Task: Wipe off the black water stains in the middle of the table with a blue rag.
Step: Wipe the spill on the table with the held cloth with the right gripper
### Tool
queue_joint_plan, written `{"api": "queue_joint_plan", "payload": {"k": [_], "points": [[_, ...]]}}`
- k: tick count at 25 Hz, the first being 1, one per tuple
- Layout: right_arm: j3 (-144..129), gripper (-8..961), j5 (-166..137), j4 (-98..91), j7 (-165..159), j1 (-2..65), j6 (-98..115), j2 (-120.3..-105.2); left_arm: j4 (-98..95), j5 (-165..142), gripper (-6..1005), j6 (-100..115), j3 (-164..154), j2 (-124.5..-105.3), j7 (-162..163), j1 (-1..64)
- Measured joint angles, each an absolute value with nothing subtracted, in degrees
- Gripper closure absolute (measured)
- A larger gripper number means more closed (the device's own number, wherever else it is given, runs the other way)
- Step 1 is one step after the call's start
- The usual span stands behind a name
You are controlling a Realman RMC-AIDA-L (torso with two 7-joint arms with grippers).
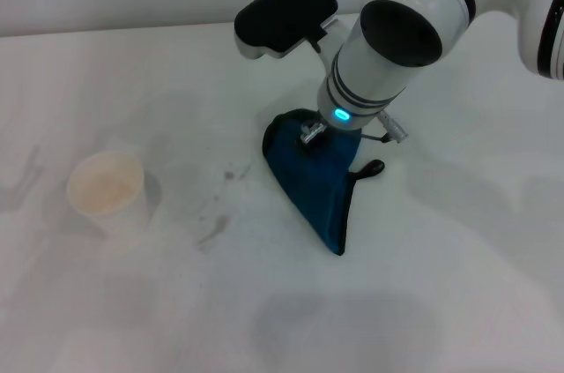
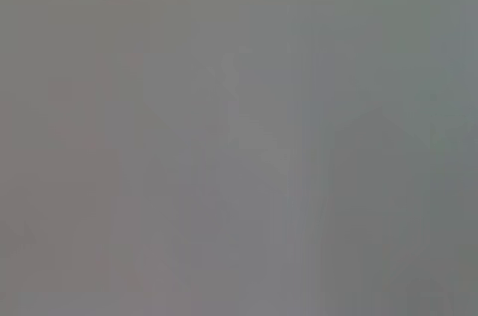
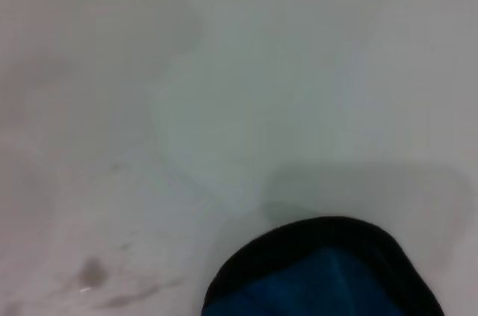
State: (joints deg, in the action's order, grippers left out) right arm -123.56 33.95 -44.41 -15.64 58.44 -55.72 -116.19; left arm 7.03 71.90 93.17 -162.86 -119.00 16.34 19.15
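- The blue rag [image 1: 317, 183] lies crumpled on the table [image 1: 441, 285], its black loop [image 1: 370, 167] trailing off to the right
- The right gripper [image 1: 313, 132] presses on the rag's far edge; its finger spread cannot be told
- The black water stains [image 1: 216, 205] lie as faint smears just left of the rag, between it and 1 white paper cup [image 1: 107, 192]
- The left gripper is out of view

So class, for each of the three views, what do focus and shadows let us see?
Head view: clear, with soft shadows on the white smooth table. Left wrist view: a featureless grey blur, nothing identifiable. Right wrist view: soft focus, showing the black-edged folded blue rag and faint grey-brown stains.
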Motion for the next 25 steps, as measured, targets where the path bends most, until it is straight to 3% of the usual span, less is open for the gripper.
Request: {"api": "queue_joint_plan", "payload": {"k": [10,25], "points": [[-125.8,940,41.4,-47.8,-11.0,58.2,-54.8,-116.18,7.0,71.9,104,93.2,-162.9,-119.0,16.3,19.5],[-139.6,941,70.8,-48.9,2.2,66.5,-48.6,-116.19,6.3,71.8,106,93.1,-162.9,-119.0,16.3,19.8]]}}
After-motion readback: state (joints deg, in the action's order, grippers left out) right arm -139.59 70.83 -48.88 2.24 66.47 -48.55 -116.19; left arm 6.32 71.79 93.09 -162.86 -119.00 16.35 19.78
